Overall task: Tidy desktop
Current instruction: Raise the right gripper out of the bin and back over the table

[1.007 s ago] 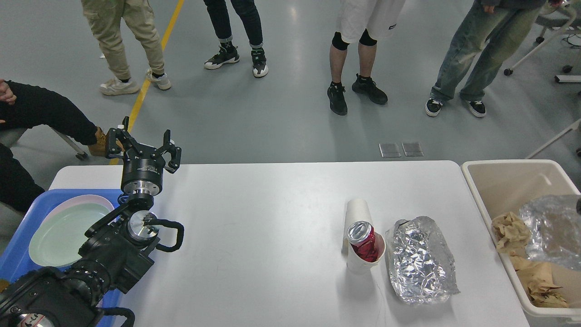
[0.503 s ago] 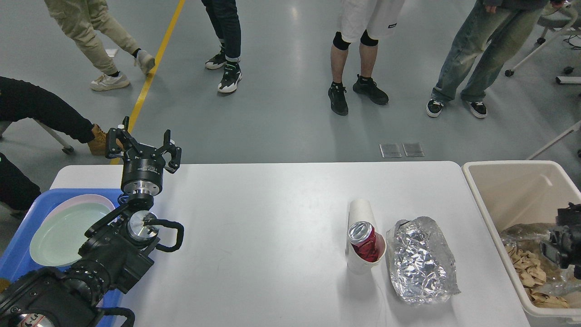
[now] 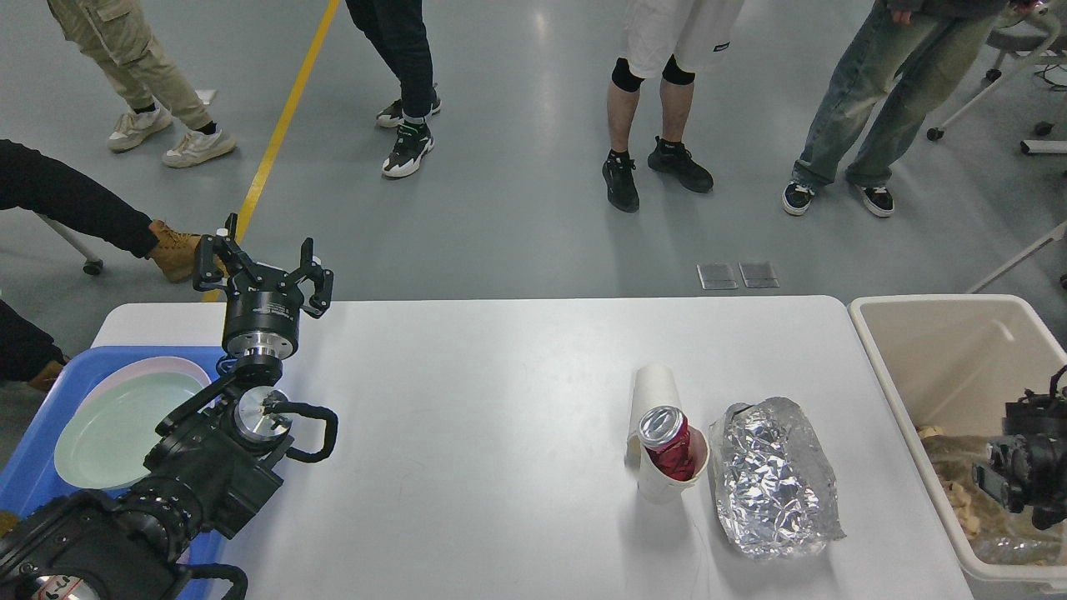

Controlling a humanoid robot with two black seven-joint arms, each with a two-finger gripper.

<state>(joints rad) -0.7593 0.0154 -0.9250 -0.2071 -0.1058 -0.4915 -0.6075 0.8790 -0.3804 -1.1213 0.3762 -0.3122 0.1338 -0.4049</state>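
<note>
Since a second ago our right gripper (image 3: 1021, 467) has come into view over the beige bin (image 3: 884, 350); its jaws we cannot tell. Our left gripper (image 3: 262, 268) hangs wide, empty, at the desktop's (image 3: 500, 417) far left corner. Two paper cups (image 3: 663, 433), one red can (image 3: 669, 454), one foil wrapper (image 3: 775, 475) sit near the right edge.

Over the last second the right arm's black claw (image 3: 1021, 467) has come into view above the beige plastic bin (image 3: 942, 333). The crumpled clear plastic sheet (image 3: 992, 546) lies lower inside. Two bystanders at the far left have shifted their feet.
</note>
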